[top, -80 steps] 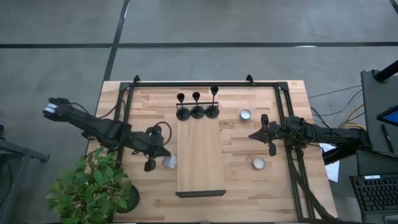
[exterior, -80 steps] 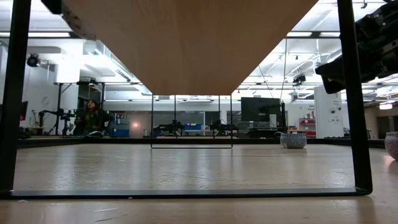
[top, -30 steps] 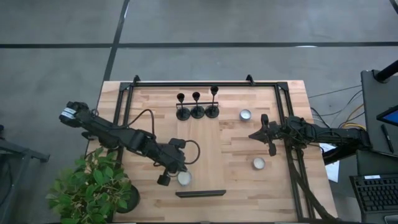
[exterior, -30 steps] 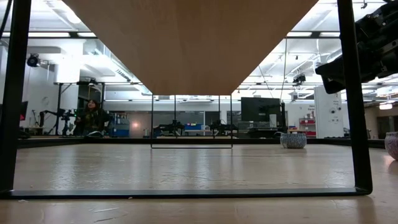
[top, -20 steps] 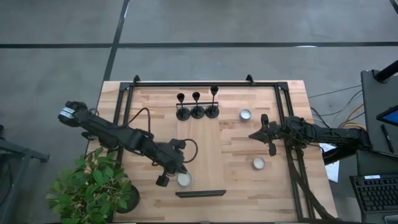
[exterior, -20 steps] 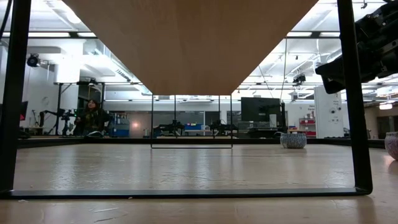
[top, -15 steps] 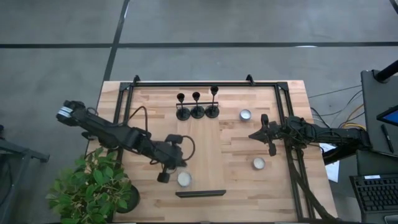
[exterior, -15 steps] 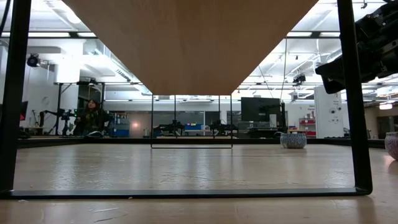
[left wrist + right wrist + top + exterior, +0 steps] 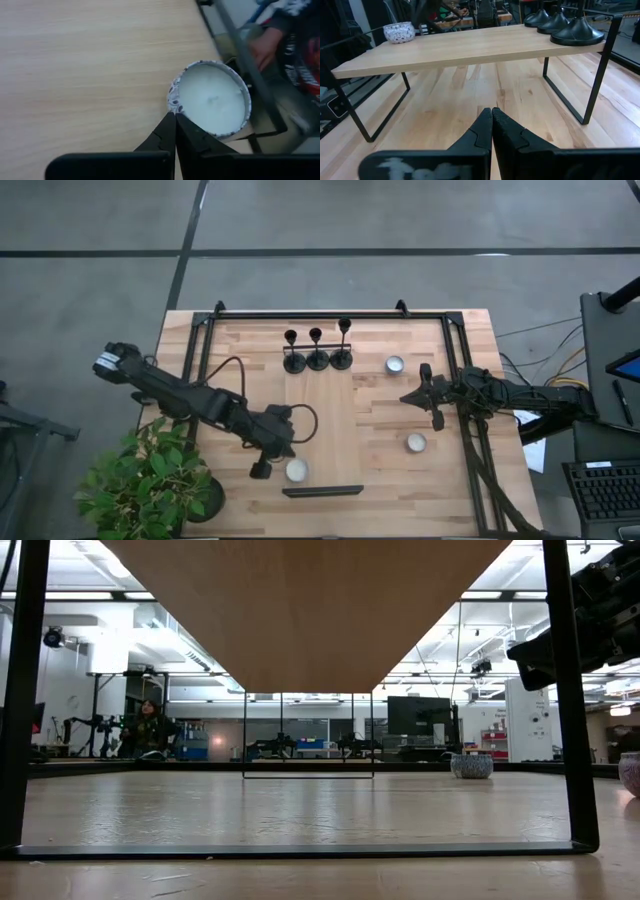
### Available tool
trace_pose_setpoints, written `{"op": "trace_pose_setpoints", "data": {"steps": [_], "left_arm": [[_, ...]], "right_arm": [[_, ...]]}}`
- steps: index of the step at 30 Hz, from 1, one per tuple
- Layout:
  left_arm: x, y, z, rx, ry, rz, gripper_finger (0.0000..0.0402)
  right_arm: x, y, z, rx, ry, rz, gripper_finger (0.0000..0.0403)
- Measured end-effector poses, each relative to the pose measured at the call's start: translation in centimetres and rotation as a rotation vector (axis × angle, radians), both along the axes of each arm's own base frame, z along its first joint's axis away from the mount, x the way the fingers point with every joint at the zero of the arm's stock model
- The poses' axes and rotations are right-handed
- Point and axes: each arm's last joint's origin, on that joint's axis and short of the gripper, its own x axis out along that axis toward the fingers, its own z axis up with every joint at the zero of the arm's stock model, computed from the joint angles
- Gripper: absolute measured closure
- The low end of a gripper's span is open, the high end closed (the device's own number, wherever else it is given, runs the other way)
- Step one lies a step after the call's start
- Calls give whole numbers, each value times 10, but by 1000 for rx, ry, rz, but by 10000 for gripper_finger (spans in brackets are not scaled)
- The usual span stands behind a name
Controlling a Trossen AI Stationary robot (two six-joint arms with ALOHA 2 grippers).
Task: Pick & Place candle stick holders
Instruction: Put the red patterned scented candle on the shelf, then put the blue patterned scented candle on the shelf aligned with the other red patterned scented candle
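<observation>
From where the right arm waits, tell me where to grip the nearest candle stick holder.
Grip the rightmost candle stick holder by its thin upright stem, below the cup, probably coming level from the right gripper side. The domed base looks too wide for the jaws, and neighbouring holders crowd its other side.

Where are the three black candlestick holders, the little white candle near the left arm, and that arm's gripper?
candle stick holders (image 9: 317, 360): high view, base of the middle holder.
white tealight (image 9: 213, 103): left wrist view, wax top.
left gripper (image 9: 175, 120): left wrist view, where the closed fingertips meet, beside the tealight.
</observation>
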Motion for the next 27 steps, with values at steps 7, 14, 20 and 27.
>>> {"op": "trace_pose_setpoints", "data": {"steps": [7, 14, 20, 27], "left_arm": [[2, -3, -4, -15, -13, -19, 399], [1, -5, -3, -52, -4, -100, 397], [1, -1, -1, 51, -53, -26, 400], [-11, 6, 11, 121, -142, 1, 401]], "right_arm": [[0, 0, 0, 0, 1, 0, 394], [0, 0, 0, 0, 0, 0, 394], [0, 0, 0, 0, 0, 0, 394], [0, 0, 0, 0, 1, 1, 394]]}}
